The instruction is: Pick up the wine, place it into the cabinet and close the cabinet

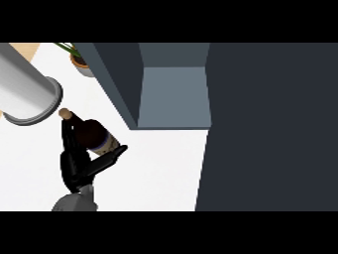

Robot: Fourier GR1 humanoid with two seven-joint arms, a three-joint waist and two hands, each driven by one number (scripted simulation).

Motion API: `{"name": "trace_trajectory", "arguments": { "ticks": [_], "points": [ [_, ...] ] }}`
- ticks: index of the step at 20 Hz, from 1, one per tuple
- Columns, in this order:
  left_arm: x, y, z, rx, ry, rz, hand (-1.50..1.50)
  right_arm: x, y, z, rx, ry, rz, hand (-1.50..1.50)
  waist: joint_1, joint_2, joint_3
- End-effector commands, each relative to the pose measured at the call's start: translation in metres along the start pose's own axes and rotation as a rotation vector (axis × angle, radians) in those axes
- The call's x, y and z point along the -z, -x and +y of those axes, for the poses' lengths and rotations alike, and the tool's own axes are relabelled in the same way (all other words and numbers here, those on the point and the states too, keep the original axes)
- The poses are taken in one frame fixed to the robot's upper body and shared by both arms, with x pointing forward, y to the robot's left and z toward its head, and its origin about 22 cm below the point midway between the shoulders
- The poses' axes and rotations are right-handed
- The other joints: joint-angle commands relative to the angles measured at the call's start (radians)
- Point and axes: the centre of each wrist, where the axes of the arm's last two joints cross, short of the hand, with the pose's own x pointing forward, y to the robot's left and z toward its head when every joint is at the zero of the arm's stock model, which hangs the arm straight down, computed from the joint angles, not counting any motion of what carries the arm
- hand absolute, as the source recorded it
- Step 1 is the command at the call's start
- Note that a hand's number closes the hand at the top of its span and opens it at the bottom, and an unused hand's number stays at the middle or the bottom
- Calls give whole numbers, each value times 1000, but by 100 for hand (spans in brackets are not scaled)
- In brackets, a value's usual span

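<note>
Wine (94,135) sits in the grasp of one hand (80,166) at the view's lower left, over the white counter (149,168). The bottle is dark with a pale label band and a tan cork end pointing up-left; fingers run along one side and the thumb along the other, curled round the body. Only one forearm shows, entering from the lower edge at the left. By position it is judged to be the left hand; the right hand is not in view.

Cabinet (171,94) stands to the right of the bottle, near but apart from it. Its interior shows as a grey-blue recess, so it is open. A large dark panel (281,129) fills the right side of the view; this is probably the open door, though hinge and handle cannot be made out.

Other items: a grey cylinder (21,82) at upper left, close to the cork, and a potted plant (79,59) behind it, near the cabinet's corner.

Progress, as judged:
- Pick-up: appears done or nearly so. Whether the bottle is clear of the counter cannot be told from this steep angle.
- Placement: not done. Bottle is outside the recess, to its lower left.
- Closing: not done. Cabinet is open.

Remaining: carry the bottle rightward and up into the recess, let go, withdraw, swing the door shut.
</note>
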Motion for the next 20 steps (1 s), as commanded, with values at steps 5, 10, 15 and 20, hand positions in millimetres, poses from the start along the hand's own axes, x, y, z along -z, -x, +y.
{"name": "trace_trajectory", "arguments": {
  "ticks": [5, 10, 15, 20],
  "points": [
    [4, 18, 9, -63, 9, 3, -150, -11, -27, 8, 30, -11, -63, -150, 4, 0, -1],
    [2, 17, -4, -122, 114, 5, 150, -34, -31, 0, 34, -17, -67, -150, -4, -2, 0],
    [7, 11, -10, -27, 156, -21, 150, -25, -17, 2, 37, 3, -60, -150, 3, -1, 1],
    [10, 22, -3, 141, 261, -97, 150, -23, -19, -2, 29, -1, -66, -150, -1, -1, 0]
  ]
}}
